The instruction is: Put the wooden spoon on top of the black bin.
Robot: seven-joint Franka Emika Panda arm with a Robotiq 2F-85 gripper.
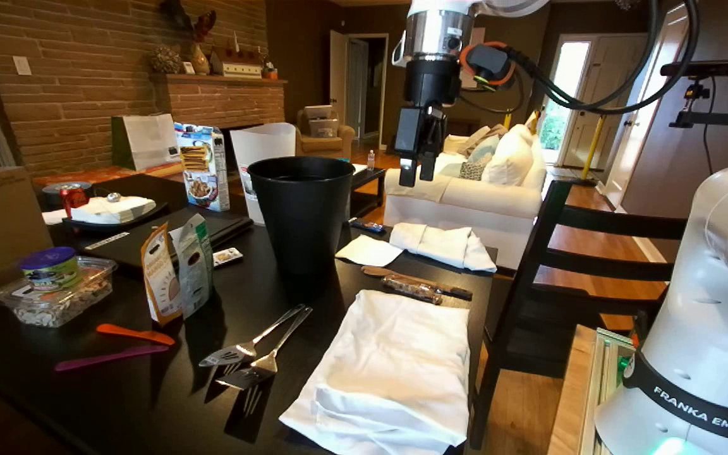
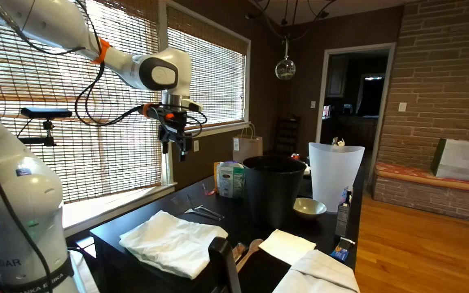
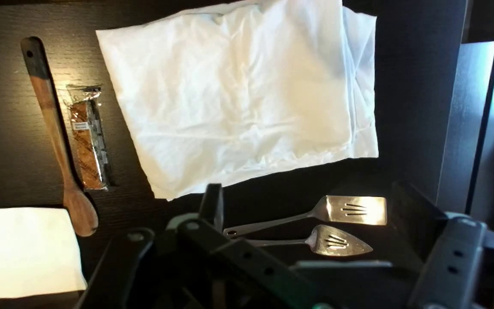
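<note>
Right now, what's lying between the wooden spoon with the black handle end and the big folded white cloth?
The wrist view shows a brown bar in clear plastic wrap between the wooden spoon and the white cloth, closer to the spoon.

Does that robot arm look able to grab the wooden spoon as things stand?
Probably yes: nothing lies on the wooden spoon, and the gripper is open and empty. It would first have to move across and down, and a clear packet close beside the spoon may leave little room on that side.
</note>
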